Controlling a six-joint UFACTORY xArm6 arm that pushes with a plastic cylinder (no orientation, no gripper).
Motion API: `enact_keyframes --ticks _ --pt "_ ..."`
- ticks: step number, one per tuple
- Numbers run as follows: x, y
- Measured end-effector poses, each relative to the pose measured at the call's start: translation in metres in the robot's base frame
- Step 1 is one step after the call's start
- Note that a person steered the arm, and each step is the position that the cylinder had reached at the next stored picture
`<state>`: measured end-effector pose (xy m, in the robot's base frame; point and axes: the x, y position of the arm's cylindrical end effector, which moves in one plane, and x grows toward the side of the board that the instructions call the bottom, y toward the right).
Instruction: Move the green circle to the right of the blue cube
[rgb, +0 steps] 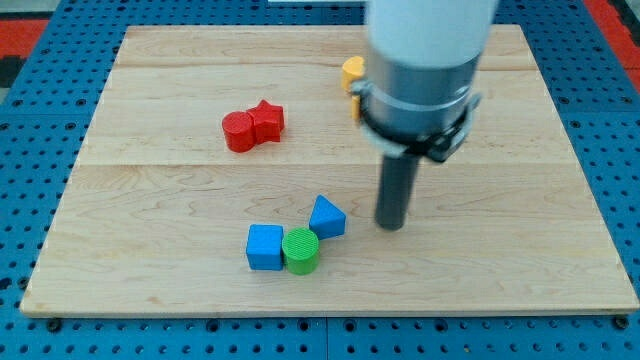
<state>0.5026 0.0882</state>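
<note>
- Tip (391, 226): lower end of a plain rod, nothing to open or close, holds nothing; rests on tabletop (520, 280)
- Green circle (300, 250): left of and slightly below tip, well apart; touches the right side of blue cube (265, 246), so goal apparently met
- Blue wedge-like block (327, 216): just left of tip, touching green circle's upper edge
- Red pair (253, 126): far upper left, untouched
- Yellow block (352, 72): above tip, partly hidden by arm
</note>
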Motion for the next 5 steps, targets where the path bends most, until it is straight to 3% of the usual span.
enact_keyframes --ticks 2,5 --pt "-0.154 0.098" --pt "-0.147 -0.037"
